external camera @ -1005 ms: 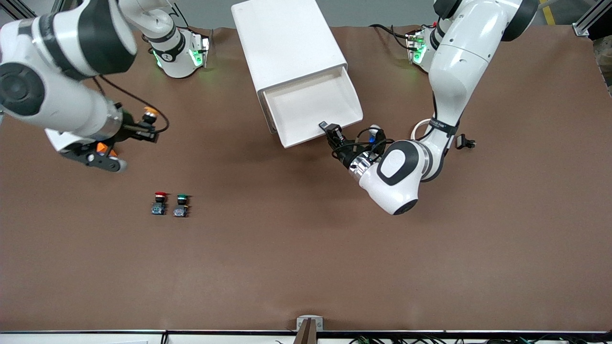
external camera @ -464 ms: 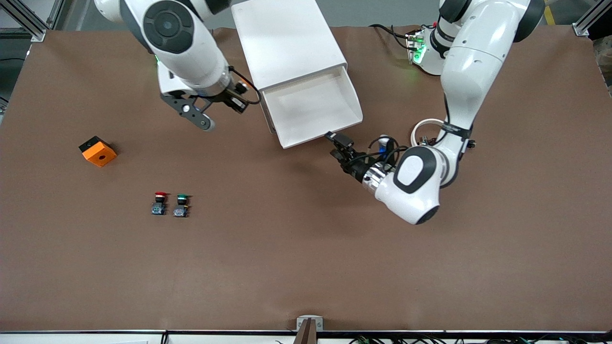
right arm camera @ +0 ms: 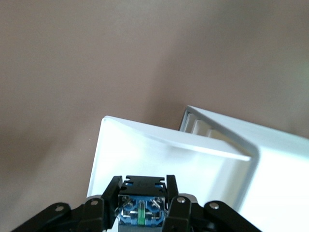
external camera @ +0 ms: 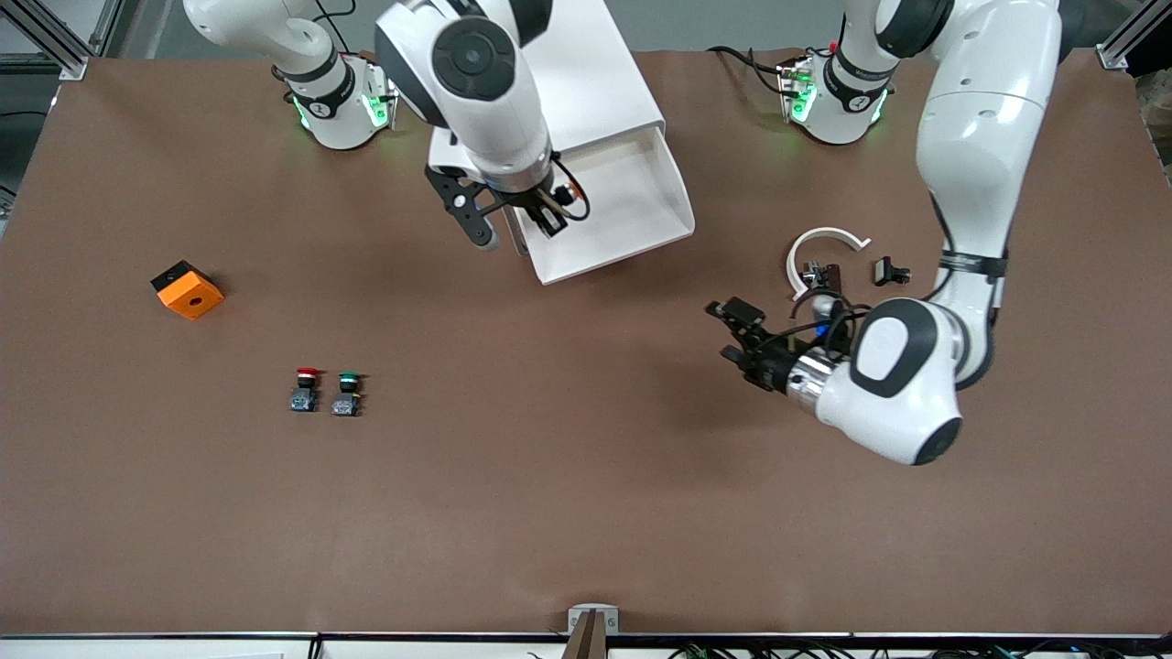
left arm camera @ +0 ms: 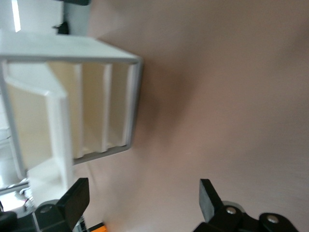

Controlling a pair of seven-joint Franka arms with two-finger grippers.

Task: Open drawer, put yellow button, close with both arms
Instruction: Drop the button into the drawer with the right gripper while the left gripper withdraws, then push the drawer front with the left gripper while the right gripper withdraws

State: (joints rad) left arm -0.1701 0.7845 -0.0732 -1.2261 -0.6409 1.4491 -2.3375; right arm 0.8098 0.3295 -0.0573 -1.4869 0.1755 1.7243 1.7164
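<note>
Both arms (external camera: 980, 137) were clad in glossy white shells with black bands at the joints and round dark caps on the elbows, and their bases by the table's edge glowed green. Thin black cables looped around each silver wrist flange to small black two-finger grippers. On the right gripper (right arm camera: 143, 203) silver screw heads dotted the black finger links, and the left gripper (left arm camera: 145, 203) showed the same screws.
</note>
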